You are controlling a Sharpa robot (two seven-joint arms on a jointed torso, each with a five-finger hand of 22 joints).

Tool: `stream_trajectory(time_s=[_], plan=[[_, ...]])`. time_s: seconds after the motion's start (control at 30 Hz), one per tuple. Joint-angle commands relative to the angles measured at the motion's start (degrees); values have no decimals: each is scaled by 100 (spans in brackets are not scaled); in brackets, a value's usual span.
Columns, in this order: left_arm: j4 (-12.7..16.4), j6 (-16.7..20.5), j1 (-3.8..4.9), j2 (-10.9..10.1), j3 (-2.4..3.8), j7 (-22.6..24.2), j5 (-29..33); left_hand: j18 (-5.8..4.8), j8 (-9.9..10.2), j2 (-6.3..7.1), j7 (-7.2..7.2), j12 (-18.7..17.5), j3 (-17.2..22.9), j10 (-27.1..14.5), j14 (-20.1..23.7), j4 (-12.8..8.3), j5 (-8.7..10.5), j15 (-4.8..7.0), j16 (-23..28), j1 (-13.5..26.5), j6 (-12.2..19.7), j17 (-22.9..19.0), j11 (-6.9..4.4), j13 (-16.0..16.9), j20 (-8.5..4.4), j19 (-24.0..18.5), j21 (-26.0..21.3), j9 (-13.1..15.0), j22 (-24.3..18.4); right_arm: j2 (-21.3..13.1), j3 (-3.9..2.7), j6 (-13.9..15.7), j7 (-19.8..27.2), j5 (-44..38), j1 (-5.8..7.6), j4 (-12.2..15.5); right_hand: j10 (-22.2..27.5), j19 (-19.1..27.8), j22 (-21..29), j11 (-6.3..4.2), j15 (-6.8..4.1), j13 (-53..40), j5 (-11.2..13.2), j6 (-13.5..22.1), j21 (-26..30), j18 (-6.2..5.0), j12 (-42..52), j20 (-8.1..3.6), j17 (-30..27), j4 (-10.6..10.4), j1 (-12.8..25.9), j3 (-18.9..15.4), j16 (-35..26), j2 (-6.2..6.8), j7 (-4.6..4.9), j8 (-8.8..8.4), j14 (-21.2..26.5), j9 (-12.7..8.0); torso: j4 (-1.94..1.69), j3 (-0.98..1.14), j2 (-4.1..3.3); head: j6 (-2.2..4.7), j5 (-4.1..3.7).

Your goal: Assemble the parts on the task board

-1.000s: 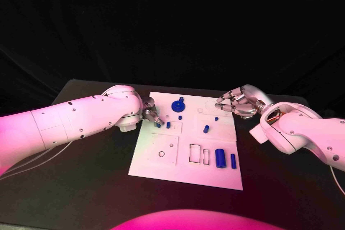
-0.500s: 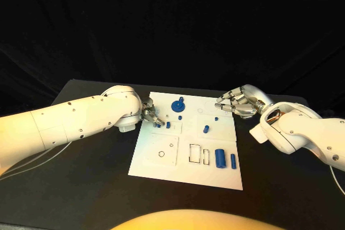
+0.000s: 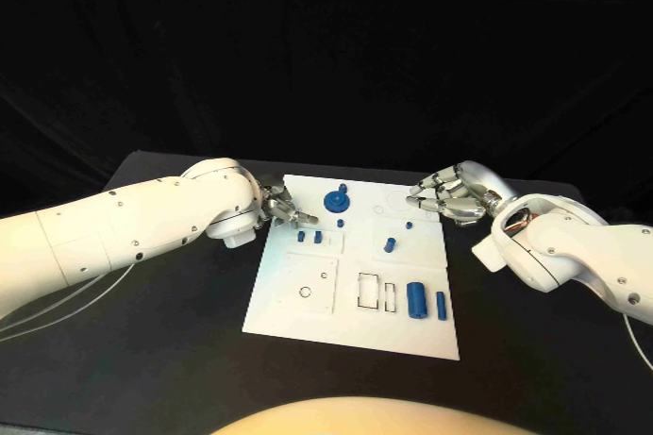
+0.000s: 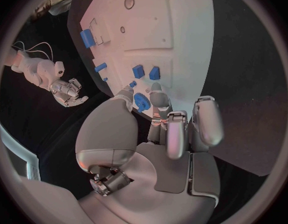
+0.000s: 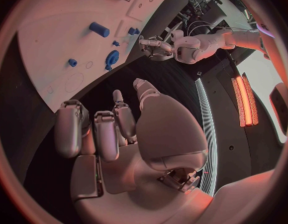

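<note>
Black counter (image 3: 163, 359) carries the white task board (image 3: 313, 308) at its centre, blue parts (image 3: 416, 301) scattered on it. At the board's 10 o'clock edge the left hand (image 3: 279, 209) hangs empty, fingers loosely apart; at 2 o'clock the right hand (image 3: 449, 197) hovers empty, fingers half curled.

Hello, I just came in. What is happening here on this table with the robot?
The robot is assembling small blue parts on a white task board. Its left hand hovers at the board's far left corner, next to two short blue pegs, and holds nothing. Its right hand waits at the far right corner, also with nothing in it. A blue gear sits between them, and blue blocks lie nearer the robot.
</note>
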State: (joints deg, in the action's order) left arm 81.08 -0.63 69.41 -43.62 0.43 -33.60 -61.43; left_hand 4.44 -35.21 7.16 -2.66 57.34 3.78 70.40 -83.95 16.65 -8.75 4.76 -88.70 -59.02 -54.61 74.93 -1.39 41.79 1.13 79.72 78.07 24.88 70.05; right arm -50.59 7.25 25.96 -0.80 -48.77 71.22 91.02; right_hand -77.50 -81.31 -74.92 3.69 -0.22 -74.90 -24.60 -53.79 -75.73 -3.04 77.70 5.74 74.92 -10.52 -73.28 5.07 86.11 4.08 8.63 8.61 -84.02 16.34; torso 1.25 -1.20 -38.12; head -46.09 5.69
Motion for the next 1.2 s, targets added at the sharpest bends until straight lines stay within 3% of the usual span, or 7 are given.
stream_trajectory(time_s=[0.03,0.13,0.4,0.6,0.73,0.87,1.2], plan=[[41,496,7,-4,13,497,446,42,113,-90,-118,-469,-187,-433,-529,-5,-9,-95,99,-76,252,1322,110,-595,44,-115,-136,-59,-191,6,0,16,73,7,-6,-4,67,83,-460,7,-22,-24,-23,9,70,-77,-50,2,813,-42,55,-19,-54,-23,-15,39,-423,-9,-11,0,0,13,-21],[45,627,5,13,5,792,291,130,260,-131,-294,-674,-283,-855,-428,-38,-9,-236,355,-475,602,1120,276,-733,158,-369,-446,-140,-625,1,0,26,85,22,-7,-6,202,169,-368,7,-21,120,-8,23,211,-109,-182,3,678,-57,60,-24,-147,-42,-14,44,-384,-12,-7,-5,-4,33,-31],[45,1389,-29,241,-164,2451,-572,619,716,-265,-525,-1794,546,-2054,1246,-723,-54,-499,3557,-2651,1088,-1452,548,-1550,399,-2046,-2650,-568,-3231,9,0,57,174,92,-11,-29,1439,1111,734,1,-21,1751,-23,86,1919,-441,-1760,-6,-584,0,-151,72,-1235,-88,-18,120,23,-31,-2,-9,-1,97,-91],[-112,1518,-97,471,-231,2799,-1529,599,1091,140,-464,-2362,1158,-1987,1196,-691,-44,-513,3672,-2846,827,-1850,582,-2208,443,-1874,-2620,-973,-3189,27,0,73,217,136,-17,-43,1919,1512,1279,18,-13,2396,-26,121,2779,-573,-2367,13,-1203,31,-203,113,-1849,-36,7,165,252,-35,2,1,3,126,-106],[-289,1392,-117,614,-279,2808,-2022,520,1321,308,-485,-2491,1442,-1911,987,-696,-34,-519,3292,-2827,590,-1756,595,-2463,441,-1575,-2234,-1185,-2722,40,0,82,253,171,-18,-49,2341,1977,1764,78,41,2968,-29,243,3599,-671,-2939,63,-2457,11,-220,165,-3099,-18,53,203,809,-33,14,-6,-9,158,-95],[-426,1256,-139,746,-314,2762,-2351,422,1444,384,-499,-2557,1570,-1901,766,-689,-28,-521,2852,-2743,424,-1545,610,-2608,448,-1255,-1787,-1297,-2179,47,0,74,276,210,-19,-57,2464,2392,1911,130,117,3397,-32,332,4000,-705,-3331,128,-3424,-14,-238,229,-4203,4,101,285,1294,-15,4,-3,-6,167,-108],[-586,826,-186,976,-327,2411,-2639,292,1688,444,-460,-2696,1697,-1995,534,-681,-22,-532,2489,-2605,275,-1481,648,-2818,458,-822,-1197,-1460,-1461,64,0,79,319,258,-20,-69,2470,2825,1520,199,204,4105,-35,463,3870,-682,-3737,213,-3752,-35,-242,302,-4822,65,155,469,1378,12,10,-2,-8,165,-119]])
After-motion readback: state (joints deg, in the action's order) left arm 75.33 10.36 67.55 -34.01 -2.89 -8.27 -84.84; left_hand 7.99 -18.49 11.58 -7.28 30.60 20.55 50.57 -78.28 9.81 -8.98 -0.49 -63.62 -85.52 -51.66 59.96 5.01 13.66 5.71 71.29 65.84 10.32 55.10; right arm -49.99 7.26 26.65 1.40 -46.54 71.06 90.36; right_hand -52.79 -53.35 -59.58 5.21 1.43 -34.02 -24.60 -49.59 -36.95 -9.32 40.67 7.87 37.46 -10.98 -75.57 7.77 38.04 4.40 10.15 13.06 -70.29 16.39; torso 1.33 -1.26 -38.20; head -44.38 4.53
